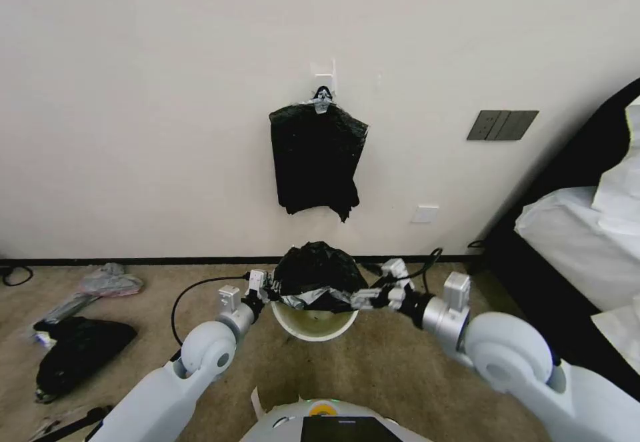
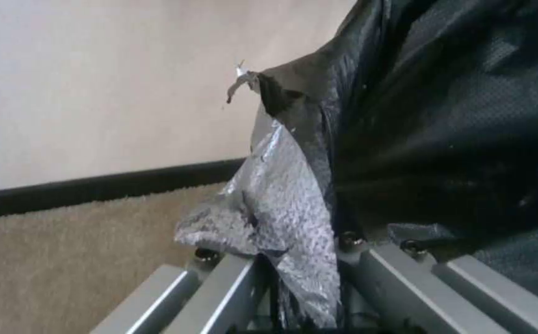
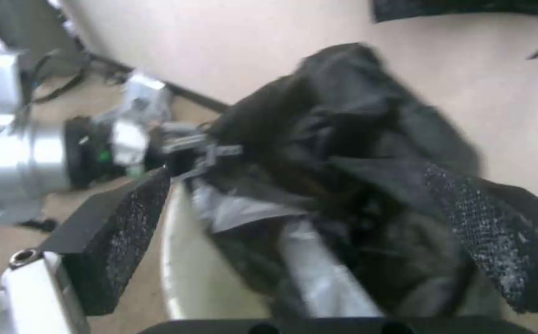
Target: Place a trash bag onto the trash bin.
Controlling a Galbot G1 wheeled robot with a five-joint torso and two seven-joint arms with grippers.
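Note:
The cream-white trash bin (image 1: 313,327) stands on the carpet just in front of me, close to the wall. The black trash bag (image 1: 317,270) is bunched in a mound over the bin's mouth, with silvery folds hanging at its near edge. My left gripper (image 1: 270,292) is at the bag's left side, shut on a silvery fold of the trash bag (image 2: 287,218). My right gripper (image 1: 363,297) is at the bag's right side. Its black pads (image 3: 120,241) stand wide apart and open, with the trash bag (image 3: 355,139) bulging between them above the bin's rim (image 3: 179,260).
A flat bundle of black bags (image 1: 317,162) hangs from a wall hook above the bin. A lumpy black sack (image 1: 77,355) and grey plastic (image 1: 110,282) lie on the carpet at left. A bed with white covers (image 1: 587,242) stands at right. A black cable (image 1: 190,293) loops by my left arm.

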